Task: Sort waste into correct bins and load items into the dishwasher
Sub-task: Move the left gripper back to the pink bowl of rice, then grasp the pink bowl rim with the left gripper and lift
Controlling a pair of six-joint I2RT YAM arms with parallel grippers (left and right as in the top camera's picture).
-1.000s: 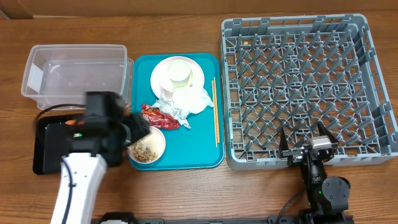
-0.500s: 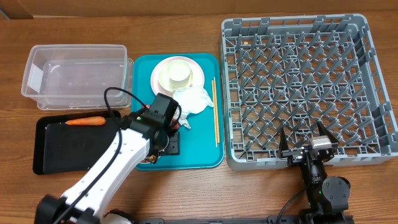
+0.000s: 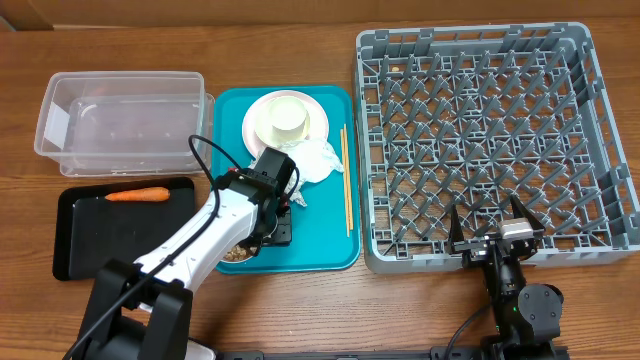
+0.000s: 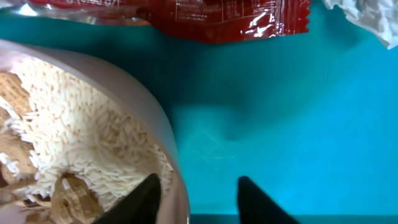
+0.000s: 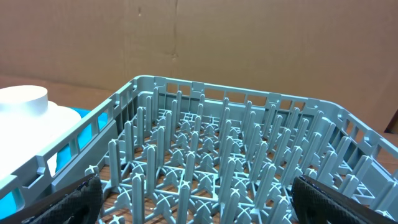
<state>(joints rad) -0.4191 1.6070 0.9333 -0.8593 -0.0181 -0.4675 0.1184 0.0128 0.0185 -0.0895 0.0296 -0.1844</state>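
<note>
Bowl [image 4: 163, 127] of rice and nut scraps [image 4: 74, 137] sits just left of left gripper [image 4: 199, 200], whose jaws are moderately parted, left finger at the rim. Red wrapper [image 4: 186, 15] lies ahead, its white print unreadable. One carrot [image 3: 137, 195] lies in black tray [image 3: 80, 250], well left. Right gripper [image 5: 202, 202] is spread wide, facing grey rack [image 5: 211, 149].

My left gripper [image 4: 200, 202] stands spread across the bowl [image 4: 151, 107] rim, with one finger over the rice [image 4: 81, 143] and the other over the tray [image 4: 298, 124]. A red wrapper [image 4: 186, 12] lies just beyond the bowl.
</note>
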